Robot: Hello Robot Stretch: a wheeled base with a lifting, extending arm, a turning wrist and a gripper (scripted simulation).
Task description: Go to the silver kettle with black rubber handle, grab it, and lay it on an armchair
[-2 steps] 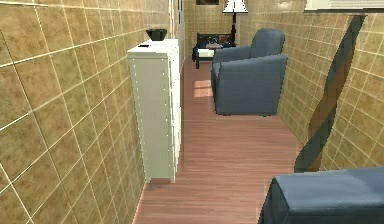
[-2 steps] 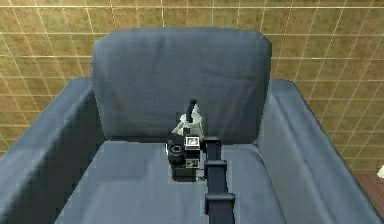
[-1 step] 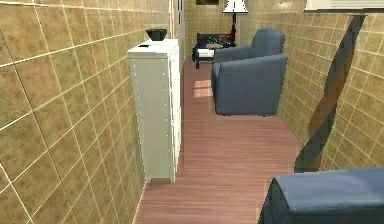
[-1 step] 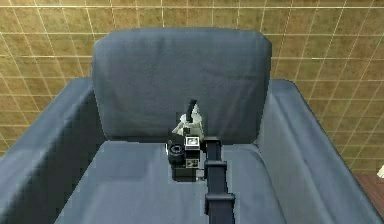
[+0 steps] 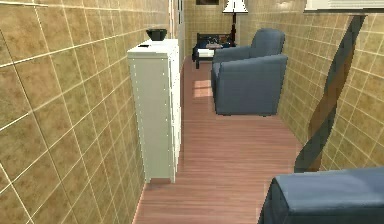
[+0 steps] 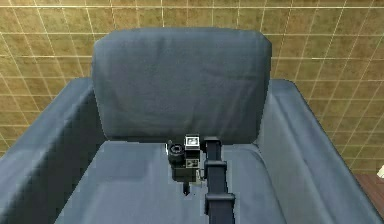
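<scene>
A blue armchair (image 6: 180,75) with a tall back and wide arms faces me in the arm side view. The dark arm bar rises from the bottom edge over its seat. My gripper (image 6: 181,166) sits low above the seat cushion, just in front of the backrest. A small grey and dark shape (image 6: 178,151) lies at the gripper's body, and I cannot make out what it is. I cannot tell whether the gripper holds anything. The same chair's corner (image 5: 325,195) shows at the forward view's bottom right.
A tall white cabinet (image 5: 156,105) with a dark bowl (image 5: 156,35) on top stands against the tiled wall on the forward view's left. A wooden floor strip (image 5: 225,150) leads to a second blue armchair (image 5: 248,72), a dark low table (image 5: 207,50) and a floor lamp (image 5: 235,10).
</scene>
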